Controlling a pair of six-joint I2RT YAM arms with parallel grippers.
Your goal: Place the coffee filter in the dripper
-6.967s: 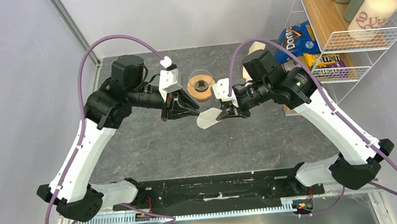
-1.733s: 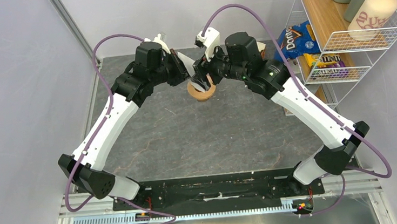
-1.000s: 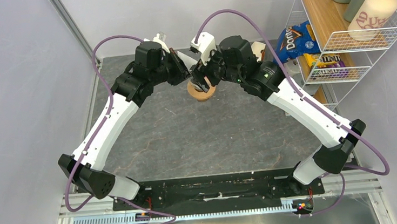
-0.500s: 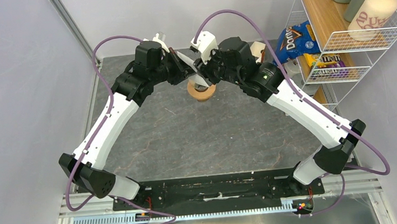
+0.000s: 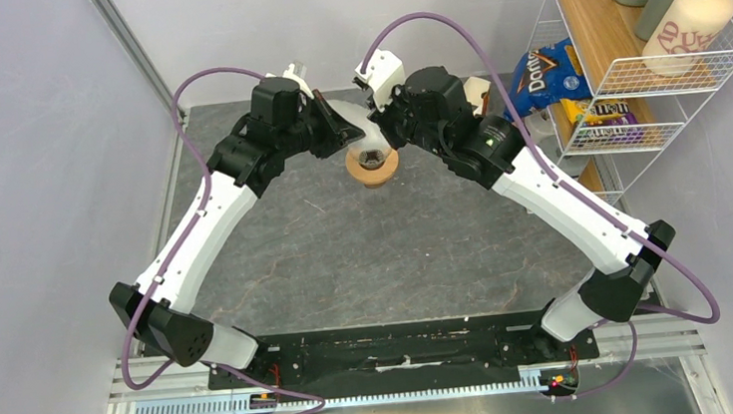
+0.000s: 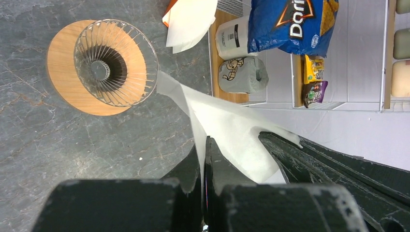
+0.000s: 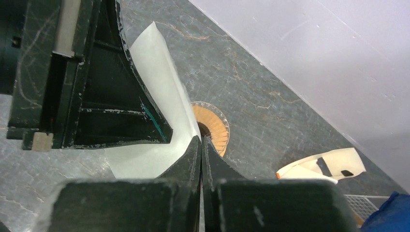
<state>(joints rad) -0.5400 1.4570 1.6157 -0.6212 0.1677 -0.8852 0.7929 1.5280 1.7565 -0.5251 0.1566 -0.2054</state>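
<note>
Table (image 5: 348, 269): grey stone, under the dripper.
Dripper (image 6: 104, 63): upright, glass cone empty.
Coffee filter (image 6: 227, 130): in the air well above the dripper.
Left fingers (image 6: 215, 166): pinching the coffee filter.
Right fingers (image 7: 183, 164): pressed together, apparently on its other edge.
Progress: held above the dripper; spreading, seating and releasing remain.

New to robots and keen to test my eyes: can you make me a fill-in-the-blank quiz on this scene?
The left tool pinches the coffee filter, whose paper is ____.
The dripper has no paper in its glass cone; it is ____.
The blue snack bag reads ____.
Missing words: white; empty; Doritos.
</note>
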